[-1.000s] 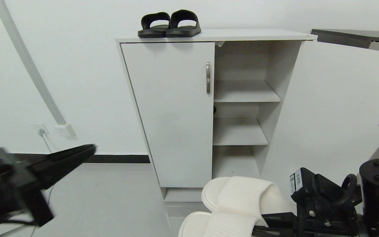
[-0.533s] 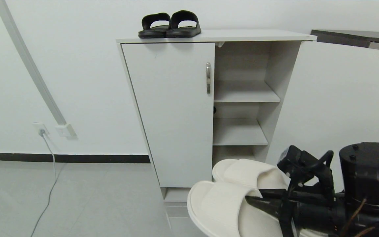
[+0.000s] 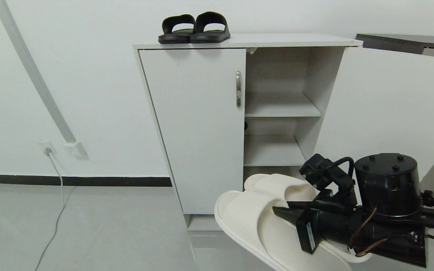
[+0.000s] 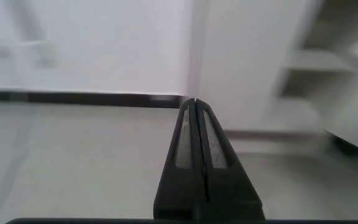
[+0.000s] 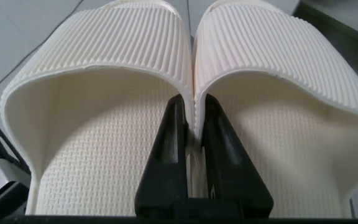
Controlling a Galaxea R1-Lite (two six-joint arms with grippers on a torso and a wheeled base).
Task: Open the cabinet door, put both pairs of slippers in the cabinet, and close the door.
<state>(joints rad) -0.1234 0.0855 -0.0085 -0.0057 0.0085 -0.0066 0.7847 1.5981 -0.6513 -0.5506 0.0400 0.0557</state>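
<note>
My right gripper [image 3: 283, 212] is shut on the pair of white slippers [image 3: 262, 210], pinching their inner edges together; it holds them in the air low in front of the open right half of the white cabinet [image 3: 202, 128]. In the right wrist view the fingers [image 5: 178, 137] clamp the two ribbed white slippers [image 5: 123, 74] side by side. The right cabinet door [image 3: 386, 109] stands swung open, showing bare shelves [image 3: 277, 105]. A pair of black slippers [image 3: 194, 28] rests on the cabinet top. My left gripper [image 4: 195, 118] is shut on nothing, over the grey floor left of the cabinet.
The left cabinet door [image 3: 198, 128] is shut, with a metal handle [image 3: 238, 89]. A wall socket [image 3: 46, 147] with a cable [image 3: 57, 222] sits low on the left wall. Grey floor [image 3: 107, 229] lies free to the left. A dark-topped surface [image 3: 405, 39] is behind the open door.
The right arm has moved and turned the white slippers toward the cabinet's lower opening. The left arm has dropped out of the head view.
</note>
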